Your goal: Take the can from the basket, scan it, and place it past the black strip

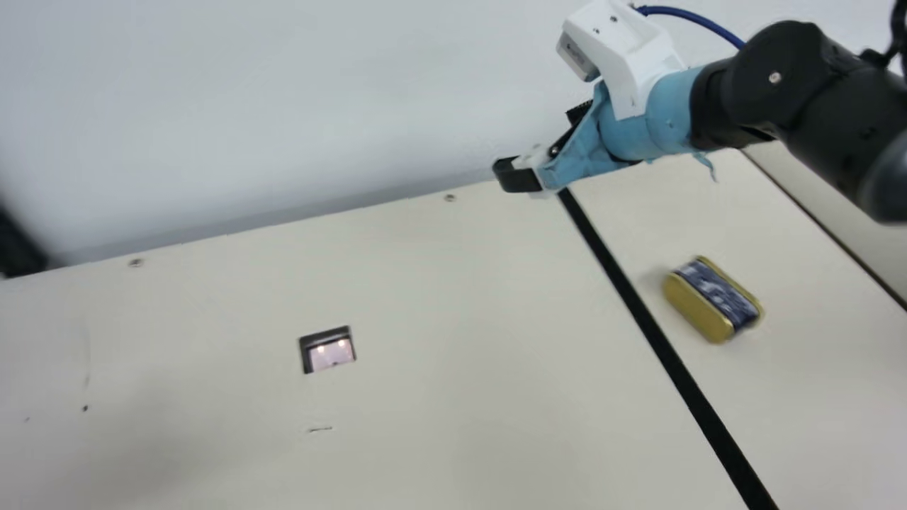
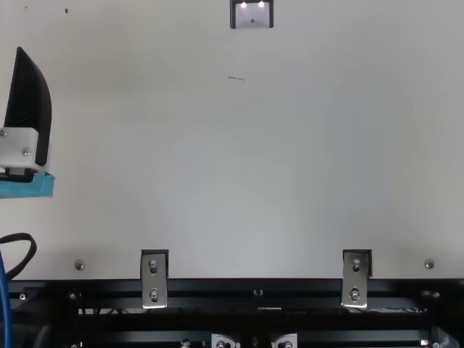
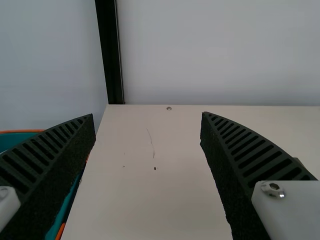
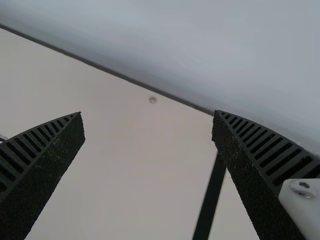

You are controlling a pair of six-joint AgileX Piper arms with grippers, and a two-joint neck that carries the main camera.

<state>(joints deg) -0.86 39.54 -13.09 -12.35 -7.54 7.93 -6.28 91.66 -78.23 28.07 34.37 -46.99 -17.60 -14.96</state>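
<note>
Print on the can (image 1: 712, 299) is too blurred for us to read; we make out gold metal and a dark blue and whitish patterned band. We count one can, lying on the table (image 1: 453, 297) to the right of the black strip (image 1: 638, 319) in our main view, near the strip but apart from it. We count one strip, and one scanner window (image 1: 329, 354) to the strip's left, black-framed, with two bright lights in it.

Of grippers we have two. Our right gripper (image 1: 540, 149) is over the strip's far end, well apart from the can; in its wrist view its two fingers stand wide, nothing between them. Our left gripper (image 2: 29, 109) is at the top view's left edge, and its wrist view shows its two fingers spread wide too, holding nothing. Beside them we see part of one teal basket with an orange rim (image 3: 20, 131). Two metal brackets (image 2: 154, 279) line the table's near edge in the top view.
</note>
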